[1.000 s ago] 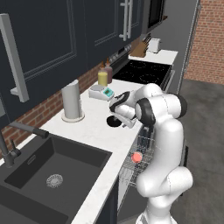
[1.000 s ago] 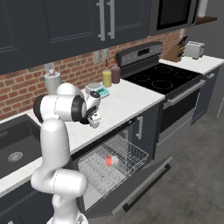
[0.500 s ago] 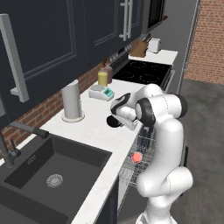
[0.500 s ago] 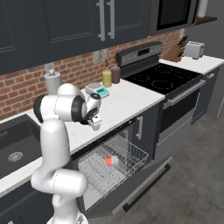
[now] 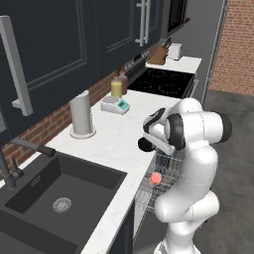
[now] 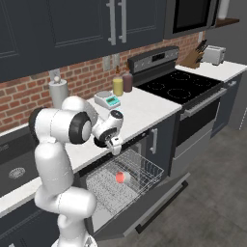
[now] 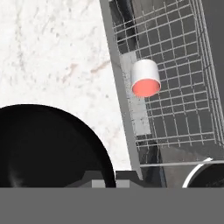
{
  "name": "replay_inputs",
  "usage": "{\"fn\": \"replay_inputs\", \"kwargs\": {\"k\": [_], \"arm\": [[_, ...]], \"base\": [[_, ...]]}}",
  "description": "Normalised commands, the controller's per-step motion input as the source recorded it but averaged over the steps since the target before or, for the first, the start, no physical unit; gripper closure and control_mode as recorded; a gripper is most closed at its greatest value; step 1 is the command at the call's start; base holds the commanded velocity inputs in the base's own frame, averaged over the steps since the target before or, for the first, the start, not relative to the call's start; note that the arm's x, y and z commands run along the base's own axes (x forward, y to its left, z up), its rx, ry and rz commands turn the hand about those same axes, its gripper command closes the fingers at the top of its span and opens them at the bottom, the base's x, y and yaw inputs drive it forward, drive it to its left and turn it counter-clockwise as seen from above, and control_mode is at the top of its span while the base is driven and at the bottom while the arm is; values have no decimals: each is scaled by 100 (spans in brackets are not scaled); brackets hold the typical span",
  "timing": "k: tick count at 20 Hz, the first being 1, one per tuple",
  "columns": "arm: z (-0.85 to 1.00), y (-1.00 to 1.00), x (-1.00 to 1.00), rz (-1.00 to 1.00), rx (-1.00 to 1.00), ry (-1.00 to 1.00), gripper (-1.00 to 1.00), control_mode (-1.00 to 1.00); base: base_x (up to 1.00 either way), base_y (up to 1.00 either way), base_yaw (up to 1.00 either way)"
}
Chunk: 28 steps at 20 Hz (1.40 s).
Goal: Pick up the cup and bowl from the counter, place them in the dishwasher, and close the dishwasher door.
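The black bowl sits at the front edge of the white counter, just above the open dishwasher. My gripper is shut on the bowl's rim. In the hand view the bowl spreads over the lower left and my gripper pinches its right rim. The whitish cup with a red-pink inside lies on its side in the dishwasher's wire rack, below the counter edge. From the bases the cup rests in the pulled-out rack. The dishwasher door hangs folded down, open.
A grey paper-towel cylinder, a kitchen scale and a yellow bottle stand at the back of the counter. The sink lies to the left, the black stove to the right. Dark wall cabinets hang overhead.
The fingers have closed on the bowl's rim. The arm has moved the bowl toward the front edge of the counter; the cup has hardly moved.
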Motion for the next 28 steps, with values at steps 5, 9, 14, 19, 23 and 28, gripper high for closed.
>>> {"fn": "replay_inputs", "kwargs": {"k": [5, 9, 14, 19, 23, 28], "arm": [[0, -100, -100, 0, 0, 0, 100, -100], [-1, -100, -100, 0, 0, 0, 100, -100], [-20, -73, -94, 0, 1, 0, 100, -100], [-52, -18, -48, 0, 0, 3, 100, -100], [-70, 0, -5, 0, 0, 4, 100, -100], [-74, 7, 5, 0, 0, 0, 100, -100]], "base": [[0, 0, 0], [0, 0, 0], [0, 0, 0], [0, 0, 0], [0, 0, 0], [0, 0, 0]]}}
